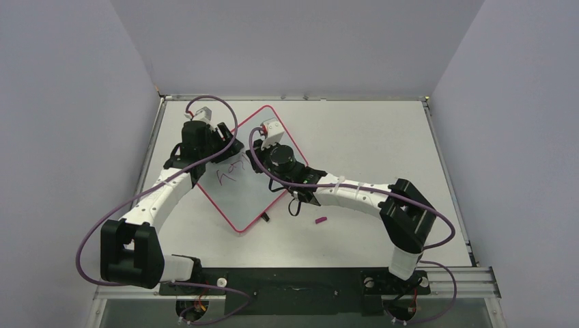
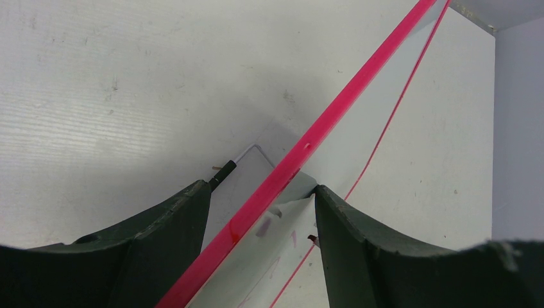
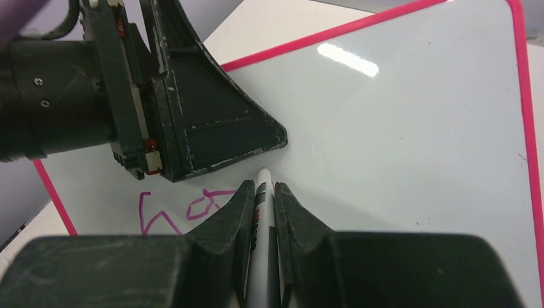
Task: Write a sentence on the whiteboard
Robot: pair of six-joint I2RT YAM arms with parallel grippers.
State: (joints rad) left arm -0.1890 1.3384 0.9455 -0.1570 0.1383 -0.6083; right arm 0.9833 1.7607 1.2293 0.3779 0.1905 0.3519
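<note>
**Whiteboard** [image 1: 240,198]: glossy white board with a thin red-pink frame and rounded corners. It is propped cornerwise at a slant above the white counter [image 1: 369,137], left of centre, between the two arms. A small black clip [image 1: 265,217] sits at its near edge.

**Sentence** [image 3: 183,215]: only the first few purple-magenta strokes are present, slanted, on the left part of the board. They already form a few letters. In the top view they show between the two wrists [image 1: 232,171].

**Left pincer** [image 2: 262,187]: fingers stand apart, astride the board's far-left frame edge [image 2: 308,144]. The pink strip runs diagonally through the gap. One fingertip [image 2: 319,196] sits at the writing face. In the right wrist view, one dark finger [image 3: 212,122] lies over the board just beyond the writing.

**Right pincer** [image 3: 263,187]: clamped on a white-barrelled marker [image 3: 263,218]. The marker's tip meets the board face just right of the last stroke.

**Wire piece** [image 2: 224,170]: thin, bent, with a black tip, beside the frame on the counter side; its function is unclear.

**Small magenta piece** [image 1: 320,220]: lies on the counter near the board's near-right edge, apart from it; it resembles a marker cap.
</note>
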